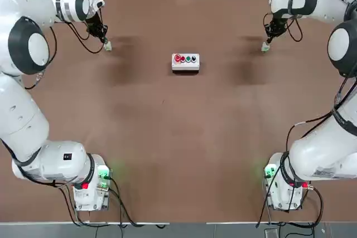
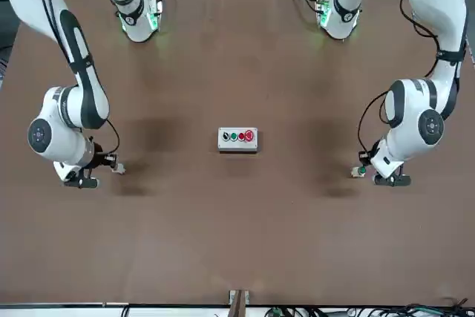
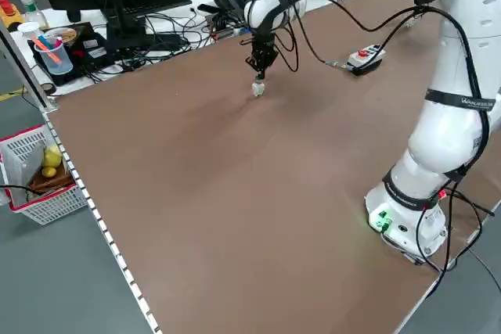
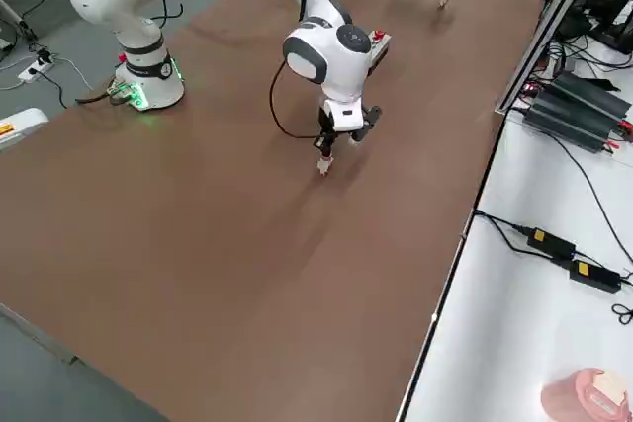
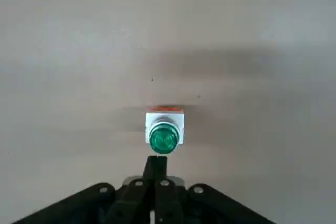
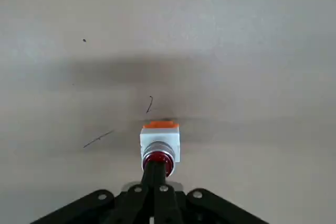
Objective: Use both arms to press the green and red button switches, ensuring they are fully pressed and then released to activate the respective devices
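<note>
Both sets of fingers are pinched together into a single dark tip, as I see on each wrist camera. On my left gripper (image 5: 155,169) the tip sits at the edge of the green button (image 5: 164,139), touching or just short of it; I can't tell which. From overhead the left gripper (image 1: 104,40) is at the far left of the table (image 1: 167,137), over that small whitish stub (image 1: 107,45). My right gripper (image 6: 155,170) has its tip on the cap of the red button (image 6: 158,159), which sits on a white body with an orange strip behind. Overhead, the right gripper (image 1: 268,41) is at the far right, over its stub (image 1: 265,48). In the front view I see the green button (image 2: 361,171) beside the left arm's wrist and the other stub (image 2: 118,169) beside the right arm's. Between the two, well apart from both, sits a white box (image 1: 185,61) with a row of red and green buttons
</note>
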